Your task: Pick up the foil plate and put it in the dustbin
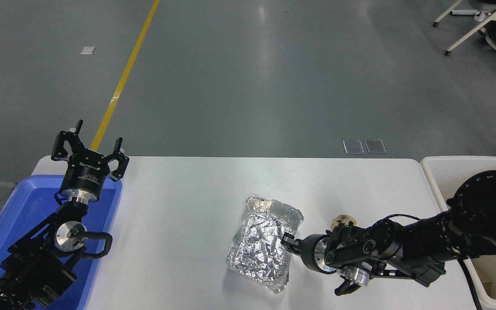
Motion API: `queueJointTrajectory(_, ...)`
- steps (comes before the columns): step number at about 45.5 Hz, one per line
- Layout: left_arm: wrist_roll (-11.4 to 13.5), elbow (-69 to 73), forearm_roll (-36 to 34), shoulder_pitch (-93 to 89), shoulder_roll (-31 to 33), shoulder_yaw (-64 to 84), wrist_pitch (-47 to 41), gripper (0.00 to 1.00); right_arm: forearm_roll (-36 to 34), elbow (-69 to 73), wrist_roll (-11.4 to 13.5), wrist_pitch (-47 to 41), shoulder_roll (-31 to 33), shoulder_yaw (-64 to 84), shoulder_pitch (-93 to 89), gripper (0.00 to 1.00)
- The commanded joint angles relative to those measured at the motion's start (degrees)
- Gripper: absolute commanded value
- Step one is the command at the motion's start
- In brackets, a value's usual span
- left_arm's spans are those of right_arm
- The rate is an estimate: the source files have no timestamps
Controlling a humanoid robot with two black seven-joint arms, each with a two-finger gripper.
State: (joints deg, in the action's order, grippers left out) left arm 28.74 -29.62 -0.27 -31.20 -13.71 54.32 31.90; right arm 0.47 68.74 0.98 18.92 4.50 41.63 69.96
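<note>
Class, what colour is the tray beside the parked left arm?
Blue: the tray shows clearly in the head view.

Lab or industrial hall: grey floor [274, 86], yellow floor line [123, 77], white table [179, 206].

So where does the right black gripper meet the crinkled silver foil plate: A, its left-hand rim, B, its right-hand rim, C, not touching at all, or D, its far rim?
B: the right black gripper reaches in from the right and meets the crinkled silver foil plate at its right-hand rim.
</note>
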Motion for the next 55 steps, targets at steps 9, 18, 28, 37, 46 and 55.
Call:
queueJointTrajectory(9,0.0,0.0,0.0,0.0,0.0,0.0,0.0,0.98,-0.12,5.97,0.16,-9.42,11.49,4.07,16.87,0.0)
queueJointTrajectory(18,0.0,0.0,0.0,0.0,0.0,0.0,0.0,0.98,-0.12,7.2,0.07,-18.21,18.61,6.44,27.5,0.0)
queueJointTrajectory(28,0.0,0.0,0.0,0.0,0.0,0.0,0.0,0.98,-0.12,7.29,0.07,-25.07,22.48,9.69,37.44,0.0)
queueJointTrajectory(37,0.0,0.0,0.0,0.0,0.0,0.0,0.0,0.98,-0.03,7.29,0.07,-30.87,26.18,12.33,44.73,0.0)
queueJointTrajectory(46,0.0,0.0,0.0,0.0,0.0,0.0,0.0,0.98,0.06,7.2,0.07,-34.12,28.81,14.0,50.71,0.0)
queueJointTrajectory(55,0.0,0.0,0.0,0.0,0.0,0.0,0.0,0.98,0.06,7.2,0.07,-34.83,29.25,14.44,51.51,0.0)
